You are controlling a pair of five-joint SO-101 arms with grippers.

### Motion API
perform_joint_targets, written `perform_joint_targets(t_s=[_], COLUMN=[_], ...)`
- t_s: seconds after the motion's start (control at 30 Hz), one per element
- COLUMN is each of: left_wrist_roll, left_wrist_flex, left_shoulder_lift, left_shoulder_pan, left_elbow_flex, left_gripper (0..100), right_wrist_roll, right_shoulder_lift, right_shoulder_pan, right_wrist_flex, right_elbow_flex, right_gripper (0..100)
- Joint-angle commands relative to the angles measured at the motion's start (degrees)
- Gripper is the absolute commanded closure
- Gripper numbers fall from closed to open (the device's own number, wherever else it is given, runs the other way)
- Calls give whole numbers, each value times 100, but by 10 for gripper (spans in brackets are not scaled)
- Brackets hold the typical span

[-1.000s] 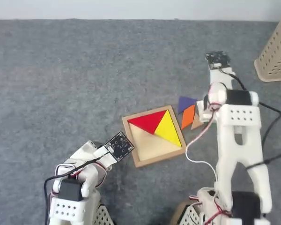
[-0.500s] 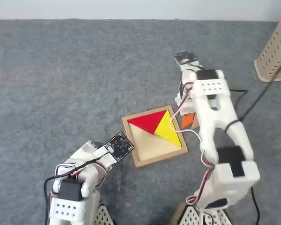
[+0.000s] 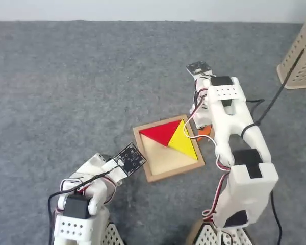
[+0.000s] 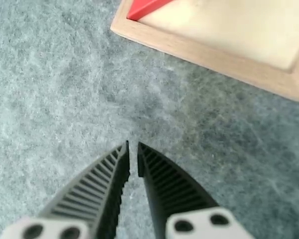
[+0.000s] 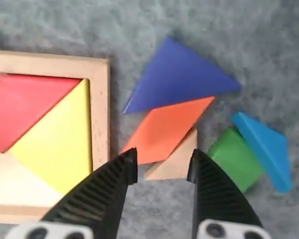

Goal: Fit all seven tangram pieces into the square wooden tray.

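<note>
Pieces number seven: a red triangle (image 5: 25,107) and a yellow triangle (image 5: 60,144) lie in the tray (image 3: 142,155) (set cornerwise, mid-surface (image 3: 66,76)). Five lie just outside its rim: dark blue triangle (image 5: 177,77), orange parallelogram (image 5: 164,129), tan piece (image 5: 177,162), green piece (image 5: 234,159), light blue piece (image 5: 266,147). The parallelogram's long axis slants away from the rim. Right jaws gape empty above it; left jaws are nearly closed, empty. Bare surface runs to the far and left edges.

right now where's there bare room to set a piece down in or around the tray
Bare: the floor of the tray between the red triangle, yellow triangle and near rim; also the grey carpet left of and beyond the tray. Crowded: right of the tray, where the loose pieces cluster under the right tool.
</note>
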Motion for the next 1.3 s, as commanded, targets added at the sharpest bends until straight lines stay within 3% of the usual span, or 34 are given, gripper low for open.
perform_joint_targets(t_s=[0.0, 0.53, 0.93, 1.27], left_wrist_roll=[-62, -62, -62, -62], left_wrist_flex=[26, 26, 26, 26], left_shoulder_lift=[-97, -97, -97, -97], left_shoulder_pan=[-18, -18, -18, -18], left_elbow_flex=[-57, -57, -57, -57], left_gripper=[973, 973, 973, 973], right_wrist_roll=[53, -1451, -1459, -1099], right_shoulder_lift=[127, 804, 910, 409], right_shoulder_pan=[-84, -171, -277, 998], right_wrist_flex=[-119, -602, -541, -391], right_elbow_flex=[-334, -343, -308, -308], right_gripper=[827, 828, 828, 828])
